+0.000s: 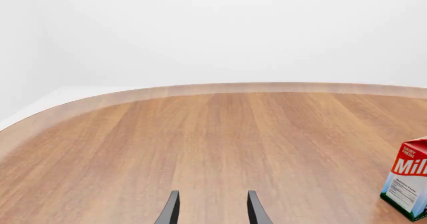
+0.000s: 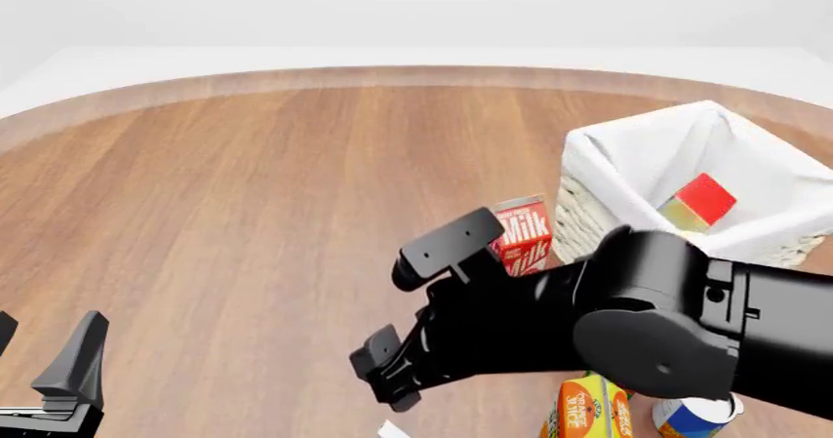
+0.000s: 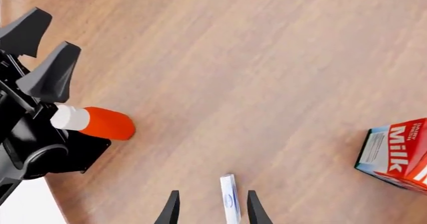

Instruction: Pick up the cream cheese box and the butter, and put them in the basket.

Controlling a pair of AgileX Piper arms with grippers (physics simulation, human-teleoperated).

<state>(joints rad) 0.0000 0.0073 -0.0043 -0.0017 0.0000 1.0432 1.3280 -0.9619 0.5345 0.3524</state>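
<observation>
The right gripper [image 3: 210, 209] was spread open with nothing held, its two fingertips flanking a thin pale edge of the cream cheese box [image 3: 229, 204]. In the right wrist view that edge ran roughly along the finger direction and lay nearer one fingertip than the other. In the front view only a pale white corner of the box [image 2: 390, 428] showed on the table [image 2: 260, 214], just below the right gripper [image 2: 414, 321], which made the right arm plainly the nearer one. The left gripper [image 2: 53, 370] was open and empty, well apart from the box. The butter [image 2: 703, 201] already lay inside the basket [image 2: 592, 199], showing a plain red face. The likely next step was to centre on the box and close.
</observation>
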